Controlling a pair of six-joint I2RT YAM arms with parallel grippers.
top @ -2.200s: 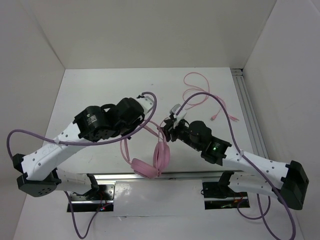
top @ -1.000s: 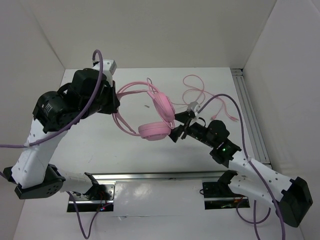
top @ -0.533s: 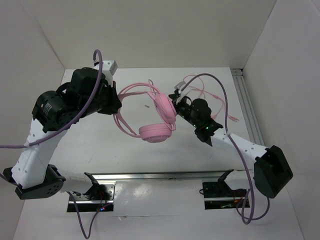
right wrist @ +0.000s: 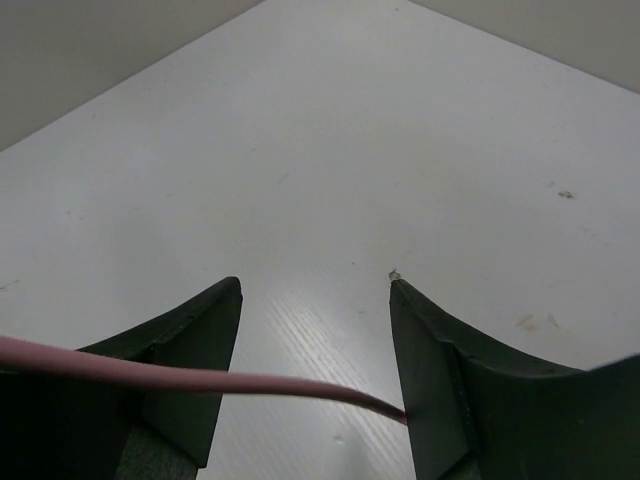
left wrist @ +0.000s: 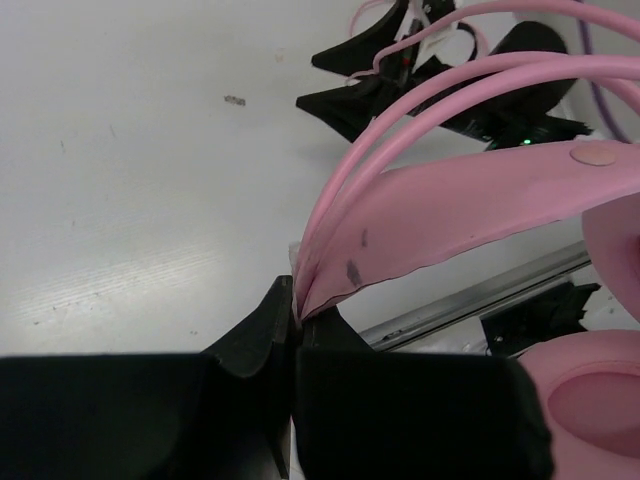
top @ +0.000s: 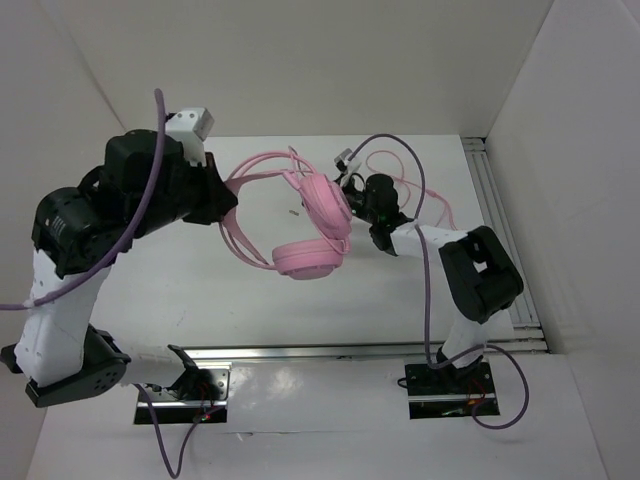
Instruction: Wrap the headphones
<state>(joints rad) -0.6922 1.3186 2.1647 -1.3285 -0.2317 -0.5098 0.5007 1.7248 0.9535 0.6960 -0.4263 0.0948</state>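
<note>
The pink headphones (top: 305,225) hang above the white table. My left gripper (top: 224,196) is shut on their thin headband (top: 255,168); in the left wrist view the jaws (left wrist: 293,318) pinch the band (left wrist: 450,205), with an ear cup (left wrist: 590,400) at lower right. The two ear cups (top: 310,260) dangle right of that gripper. The thin pink cable (top: 400,165) trails over the back right of the table. My right gripper (top: 350,186) is open just behind the upper ear cup. In the right wrist view (right wrist: 315,290) the cable (right wrist: 200,378) crosses between its fingers.
White walls close in the table on three sides. An aluminium rail (top: 497,230) runs along the right edge and another (top: 330,350) along the front by the arm bases. Purple arm cables (top: 428,250) loop over the right arm.
My left arm has lifted the headphones from the front of the table and holds them high at the left. My right arm has reached back, its open gripper now at the cable behind the ear cup.
</note>
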